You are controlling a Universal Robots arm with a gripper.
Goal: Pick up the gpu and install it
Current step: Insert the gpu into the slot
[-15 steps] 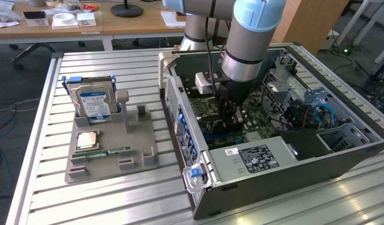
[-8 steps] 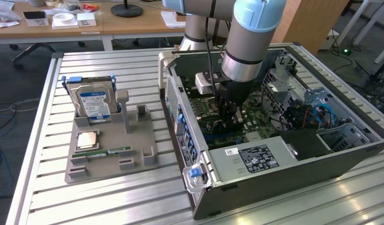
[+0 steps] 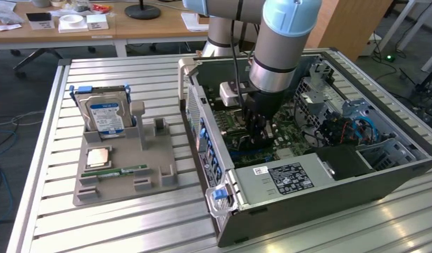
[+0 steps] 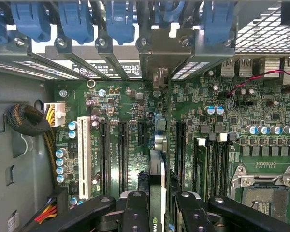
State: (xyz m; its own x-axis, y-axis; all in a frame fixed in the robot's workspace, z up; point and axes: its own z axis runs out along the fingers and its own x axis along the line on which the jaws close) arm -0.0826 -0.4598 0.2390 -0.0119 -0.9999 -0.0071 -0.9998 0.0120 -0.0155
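Observation:
My gripper [image 4: 158, 212] is shut on the gpu [image 4: 157, 164], which I see edge-on as a thin card running between the two black fingers [image 4: 135, 212]. Its silver end bracket [image 4: 159, 58] stands against the case's rear slot openings, among the blue latches. The card hangs over the motherboard [image 4: 232, 116], in line with the black expansion slots [image 4: 122, 150]; whether it is seated I cannot tell. In the exterior view the arm reaches down into the open computer case [image 3: 384, 184], with the gripper [image 3: 260, 139] deep inside over the board.
On the table at the exterior view's left, a grey holder [image 3: 124, 179] carries a silver hard drive [image 3: 105, 116], a processor [image 3: 97, 156] and a green memory stick [image 3: 114, 171]. Inside the case are a power supply [image 3: 286, 176], cables and drive cages.

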